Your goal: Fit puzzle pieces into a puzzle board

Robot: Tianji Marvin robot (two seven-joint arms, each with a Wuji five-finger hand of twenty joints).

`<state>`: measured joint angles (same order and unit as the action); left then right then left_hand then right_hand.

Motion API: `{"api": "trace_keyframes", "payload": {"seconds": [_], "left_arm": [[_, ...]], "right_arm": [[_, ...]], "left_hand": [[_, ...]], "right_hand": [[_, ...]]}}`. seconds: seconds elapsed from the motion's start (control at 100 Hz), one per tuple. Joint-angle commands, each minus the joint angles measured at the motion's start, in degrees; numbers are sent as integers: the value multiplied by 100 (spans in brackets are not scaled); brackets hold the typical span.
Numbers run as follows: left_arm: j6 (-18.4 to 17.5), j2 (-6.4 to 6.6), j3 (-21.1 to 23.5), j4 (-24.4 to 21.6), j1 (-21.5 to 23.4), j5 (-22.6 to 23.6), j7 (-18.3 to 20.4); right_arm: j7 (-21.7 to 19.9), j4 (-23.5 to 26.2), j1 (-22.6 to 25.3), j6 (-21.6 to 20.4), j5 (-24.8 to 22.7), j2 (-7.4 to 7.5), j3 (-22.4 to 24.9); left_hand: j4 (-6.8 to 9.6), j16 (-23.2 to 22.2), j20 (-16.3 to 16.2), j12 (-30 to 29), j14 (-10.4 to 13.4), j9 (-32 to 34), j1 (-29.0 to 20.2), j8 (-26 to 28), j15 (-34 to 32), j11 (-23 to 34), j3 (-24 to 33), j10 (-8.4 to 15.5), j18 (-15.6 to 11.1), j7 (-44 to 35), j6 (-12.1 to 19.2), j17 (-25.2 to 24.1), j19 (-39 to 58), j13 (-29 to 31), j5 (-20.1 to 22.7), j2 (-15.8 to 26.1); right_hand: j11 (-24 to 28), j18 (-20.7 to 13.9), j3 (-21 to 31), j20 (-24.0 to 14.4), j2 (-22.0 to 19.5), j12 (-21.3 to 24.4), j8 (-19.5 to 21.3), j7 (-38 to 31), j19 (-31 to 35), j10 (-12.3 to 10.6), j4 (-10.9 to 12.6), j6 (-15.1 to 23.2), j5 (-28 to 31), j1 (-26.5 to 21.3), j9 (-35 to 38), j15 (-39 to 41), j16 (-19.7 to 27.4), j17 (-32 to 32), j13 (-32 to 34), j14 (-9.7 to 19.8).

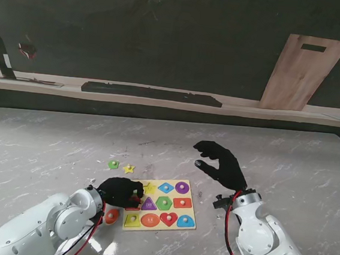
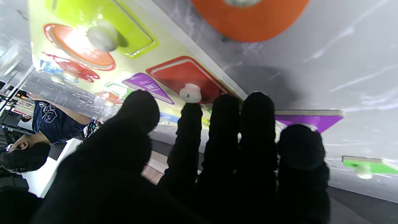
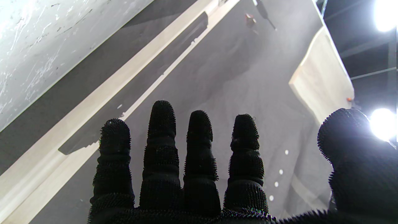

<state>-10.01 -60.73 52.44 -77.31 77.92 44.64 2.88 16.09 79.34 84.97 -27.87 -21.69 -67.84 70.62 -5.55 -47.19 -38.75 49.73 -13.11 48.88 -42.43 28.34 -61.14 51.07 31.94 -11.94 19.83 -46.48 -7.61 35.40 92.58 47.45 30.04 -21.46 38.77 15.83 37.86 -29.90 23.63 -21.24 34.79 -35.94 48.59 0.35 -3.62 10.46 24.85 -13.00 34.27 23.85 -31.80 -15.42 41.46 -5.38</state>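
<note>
Two black-gloved hands work over a white marble-veined table point(image 1: 48, 146). A yellow wooden puzzle board point(image 1: 160, 220) lies flat near the six o'clock edge, partly filled with glossy knobbed shapes. Left hand point(image 1: 120, 191) covers the board's nine o'clock edge, fingers point(image 2: 189, 124) bunched by a red piece's point(image 2: 186, 74) white knob; whether they grip it, I cannot tell. Right hand point(image 1: 220, 164), nubbly-textured, hovers at the board's two o'clock, fingers spread, empty. Green piece point(image 1: 113, 165) and yellow star point(image 1: 128, 169) lie loose at eleven o'clock.

Your robot has smooth white arms point(image 1: 40, 223), red and black cables point(image 1: 227, 229), and bumpy black gloves on the left hand point(image 1: 118, 192) and right hand point(image 1: 221, 164).
</note>
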Motion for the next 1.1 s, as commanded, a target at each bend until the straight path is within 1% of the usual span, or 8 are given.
{"api": "trace_keyframes", "payload": {"seconds": [0.0,0.19,0.32,0.43,0.6,0.76,0.92,1.09], "left_arm": [[43,-11,-9,72,74,-22,32],[76,-13,88,-9,157,22,-13],[85,-26,205,-76,243,60,-104],[56,-57,365,-161,348,12,-236],[-175,-106,736,-323,552,-126,-433],[-395,-130,1140,-480,760,-315,-462],[-707,-84,1633,-617,1027,-75,-481],[-1004,-54,2073,-678,1290,60,-501]], "right_arm": [[13,29,36,-22,-19,-22,-8],[18,28,38,-29,-22,-22,-6],[37,29,42,-41,-39,-24,0],[49,27,41,-44,-49,-26,1],[66,18,35,-21,-91,-23,-14],[121,16,17,67,-187,-24,-77],[200,15,-1,148,-178,-50,-160],[74,59,10,34,-100,-29,-124]], "left_hand": [[214,-116,-146,-585,-102,-378,130,-281,26,-471,-372,-154,-186,607,-134,-49,3,-140,-238,287],[242,-117,-179,-617,-181,-462,50,-315,43,-556,-764,-234,-132,770,-55,-95,-60,-186,-287,461],[243,-112,-185,-634,-207,-506,41,-343,52,-595,-924,-252,-118,844,-61,-113,-78,-208,-298,594],[283,-109,-208,-634,-186,-531,-109,-332,47,-590,-1267,-226,-116,854,-140,-124,-102,-218,-287,684],[289,-101,-201,-645,-137,-568,-52,-333,67,-598,-1287,-176,-171,831,-385,-170,-128,-247,-247,625],[285,-87,-186,-783,-225,-715,3,-402,278,-841,-1259,-259,-40,908,-428,-458,-387,-469,-218,566],[280,-90,-209,-859,-251,-777,-41,-428,409,-980,-1233,-300,3,944,-412,-593,-517,-574,-7,545],[284,-113,-225,-893,-237,-812,-142,-436,458,-1071,-1194,-325,0,970,-450,-653,-577,-616,182,449]], "right_hand": [[-85,52,-131,-101,-100,-33,72,-10,37,-51,115,162,119,-63,17,59,-53,31,12,15],[-84,57,-138,-101,-102,-34,74,-11,36,-42,114,158,133,-63,24,60,-54,35,9,7],[-87,55,-139,-101,-105,-34,75,-11,37,-52,115,162,135,-67,20,59,-53,31,9,13],[-91,57,-141,-100,-113,-33,75,-9,37,-51,116,166,126,-57,12,61,-55,35,10,12],[-89,58,-145,-100,-129,-34,74,-10,36,-42,116,157,123,-41,13,57,-53,38,-1,11],[-86,53,-163,-101,-211,-36,75,-9,38,-43,114,166,120,10,7,61,-55,38,3,8],[-67,49,-236,-108,-444,-46,75,-6,47,-38,104,172,97,118,-6,88,-72,41,-14,12],[-56,56,-289,-116,-467,-51,64,15,59,-38,103,165,61,107,-14,105,-82,36,-31,19]]}}
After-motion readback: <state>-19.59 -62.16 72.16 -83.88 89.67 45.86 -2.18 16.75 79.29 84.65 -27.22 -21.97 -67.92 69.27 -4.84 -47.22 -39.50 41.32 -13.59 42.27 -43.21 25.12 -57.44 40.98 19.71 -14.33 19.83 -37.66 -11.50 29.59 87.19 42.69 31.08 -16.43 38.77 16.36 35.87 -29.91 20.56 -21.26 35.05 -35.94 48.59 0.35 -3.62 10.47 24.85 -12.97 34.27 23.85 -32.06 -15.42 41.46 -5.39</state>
